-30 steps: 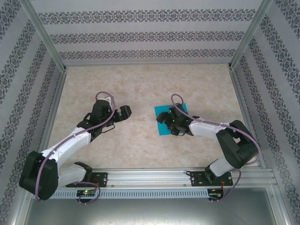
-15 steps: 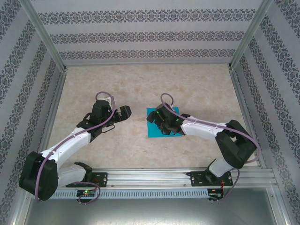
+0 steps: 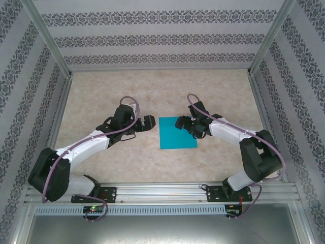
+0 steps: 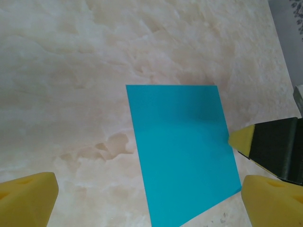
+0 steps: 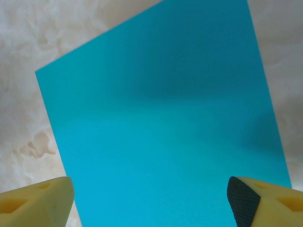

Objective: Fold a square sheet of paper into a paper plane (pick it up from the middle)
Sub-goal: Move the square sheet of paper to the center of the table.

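The square sheet of paper [image 3: 177, 133] lies flat and unfolded on the marble table; it is plain teal-blue. My left gripper [image 3: 149, 123] hovers just left of its far-left corner, open with nothing between its fingers. In the left wrist view the sheet [image 4: 182, 151] spreads ahead of the left gripper [image 4: 151, 208]. My right gripper [image 3: 181, 123] stands over the sheet's far edge, open and holding nothing. The right wrist view has the sheet [image 5: 161, 127] below the right gripper [image 5: 150, 203], whose yellow fingertips [image 5: 35, 201] are wide apart. The right gripper's finger [image 4: 270, 146] shows beside the sheet's right edge.
Patterned walls [image 3: 162, 38] and metal frame posts enclose the table on three sides. An aluminium rail [image 3: 167, 195] with both arm bases runs along the near edge. Bare marble table [image 3: 152, 86] surrounds the sheet.
The right gripper dragged the sheet a little left, then rose a little toward its far edge, still hanging over it. The left arm reached right, up to the sheet's left corner.
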